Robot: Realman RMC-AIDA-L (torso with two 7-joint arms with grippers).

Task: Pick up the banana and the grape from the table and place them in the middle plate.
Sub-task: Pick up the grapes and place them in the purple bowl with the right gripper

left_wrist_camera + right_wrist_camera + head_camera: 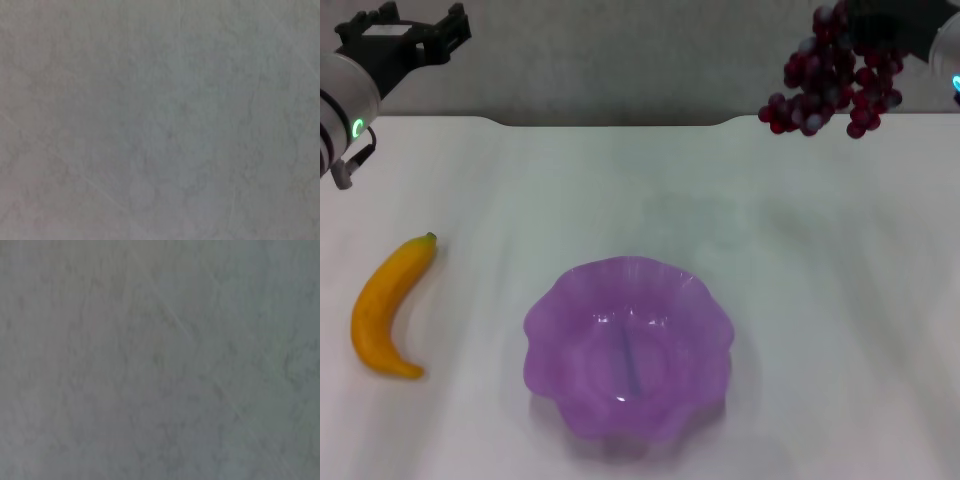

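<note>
Step in hand, as I judge it: carrying the grape (835, 75) to the middle plate (552, 318). The bunch hangs in the air at the far right, above the table's (820, 280) far edge, dangling from the right gripper (880, 25), which is closed on its upper part. Fingers themselves are mostly hidden by the fruit and the frame edge; the hold is inferred from the bunch being off the table.

The plate sits near centre front and is empty. The banana (388, 305) lies on the table at the left, well apart from the plate, stem tip pointing away from the robot, untouched.

The left gripper (405, 40) is raised at the far left, above the table's far edge; whether its fingers are apart or together I cannot tell.

Next move likely calls for swinging the bunch inward and toward the robot until it hangs over the plate's bowl, lowering, then releasing. Loose hanging grapes may sway.

Views: only the head view shows fruit, plate and arms. Both wrist views show a plain grey mottled surface, no task object.
</note>
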